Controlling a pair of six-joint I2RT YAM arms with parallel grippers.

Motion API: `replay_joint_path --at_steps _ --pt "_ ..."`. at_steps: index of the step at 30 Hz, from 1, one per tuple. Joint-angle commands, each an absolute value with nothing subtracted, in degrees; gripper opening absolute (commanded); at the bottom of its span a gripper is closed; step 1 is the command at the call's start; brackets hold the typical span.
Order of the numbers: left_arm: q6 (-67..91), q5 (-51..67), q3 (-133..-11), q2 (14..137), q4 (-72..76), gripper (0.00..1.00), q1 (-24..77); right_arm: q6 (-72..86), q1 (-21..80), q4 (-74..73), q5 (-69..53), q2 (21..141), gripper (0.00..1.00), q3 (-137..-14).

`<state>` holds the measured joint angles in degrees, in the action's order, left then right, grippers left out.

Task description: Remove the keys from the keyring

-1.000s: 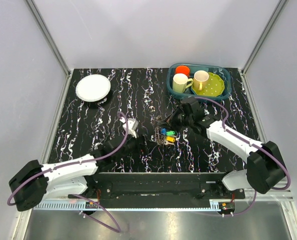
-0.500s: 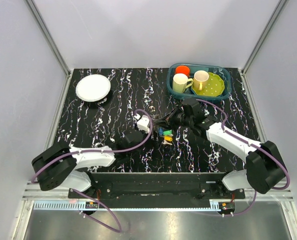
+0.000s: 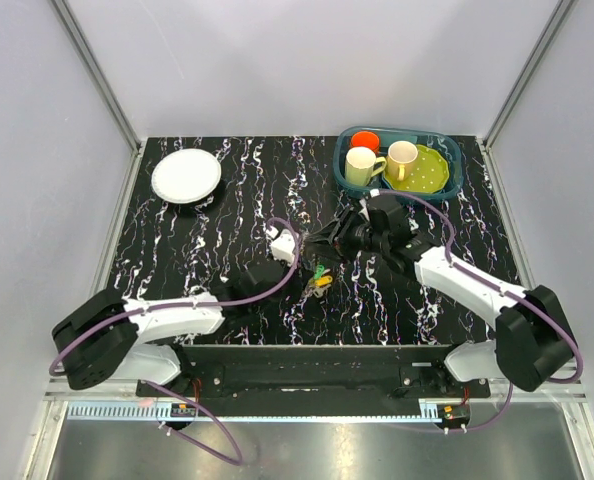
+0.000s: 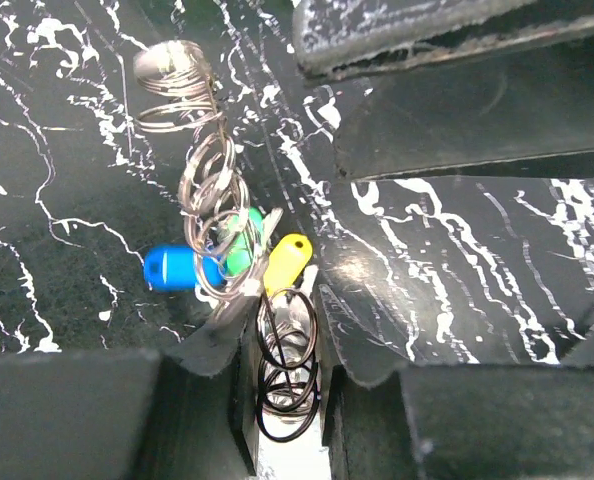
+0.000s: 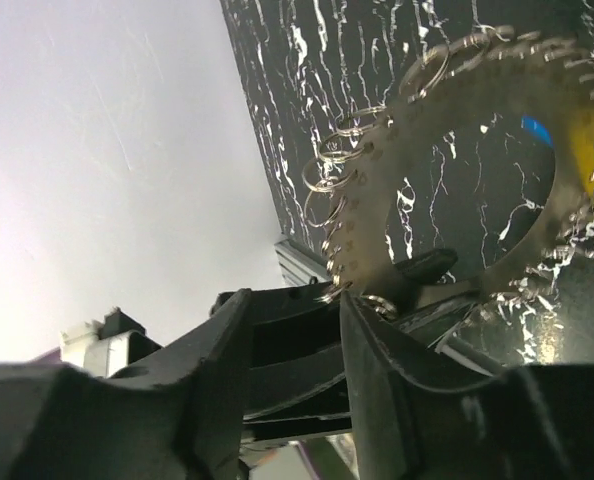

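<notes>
Teal bin [image 3: 457, 165] at 1 o'clock holds two mugs [image 3: 361, 166], an orange cup [image 3: 365, 140] and a green plate [image 3: 429, 172]. We've got both arms stretched low toward mid-table [image 3: 177, 250]. Right gripper [image 5: 342, 295] is open at the keyring [image 5: 417, 150]. Left gripper [image 4: 287, 340] sits nearly closed around wire loops [image 4: 287, 385] by the keys [image 4: 232, 255]; whether it's clamped, we can't tell.

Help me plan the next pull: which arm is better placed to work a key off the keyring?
Left. The left tool sits right at the keys, with loops of the bunch between its fingers. The right tool is open by the keyring at its edge, so it is not anchoring.
</notes>
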<state>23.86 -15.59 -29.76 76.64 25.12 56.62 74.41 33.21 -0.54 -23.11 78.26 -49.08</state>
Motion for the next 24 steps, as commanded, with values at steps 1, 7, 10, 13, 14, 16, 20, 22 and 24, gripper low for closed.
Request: replay_joint_path --at_steps 1,7,10,13,14,16,20,22,24 --pt "25.7 -10.7 -31.6 68.6 23.1 0.00 56.3 63.1 32.9 2.5 -25.2 72.9 0.51 -50.1" --pt "29.0 -0.8 -31.3 62.0 15.9 0.00 52.7 48.1 32.8 -2.4 -23.7 63.5 0.74 -49.3" --pt "29.5 2.2 -31.9 58.4 12.1 0.00 50.0 41.4 32.8 -5.7 -20.4 57.2 0.74 -47.9" --pt "29.6 3.6 -32.6 55.0 8.9 0.00 48.5 36.7 32.9 -6.6 -18.0 49.9 0.71 -44.7" --pt "29.6 4.0 -32.8 54.4 8.1 0.00 48.2 35.8 32.8 -6.0 -17.6 47.7 0.70 -41.5" --pt "29.6 4.7 -33.7 52.9 5.9 0.00 47.1 33.0 32.8 -4.6 -14.9 41.6 0.70 -38.4" --pt "31.8 8.3 -35.3 51.6 3.5 0.00 44.7 29.5 32.9 2.3 -14.8 33.8 0.69 -29.1" --pt "32.6 11.1 -36.6 51.1 3.0 0.00 43.9 29.6 32.8 6.7 -17.3 32.4 0.68 -25.9" --pt "32.9 12.2 -38.9 51.1 0.9 0.00 43.7 29.2 33.0 15.8 -19.3 33.6 0.66 -21.3"
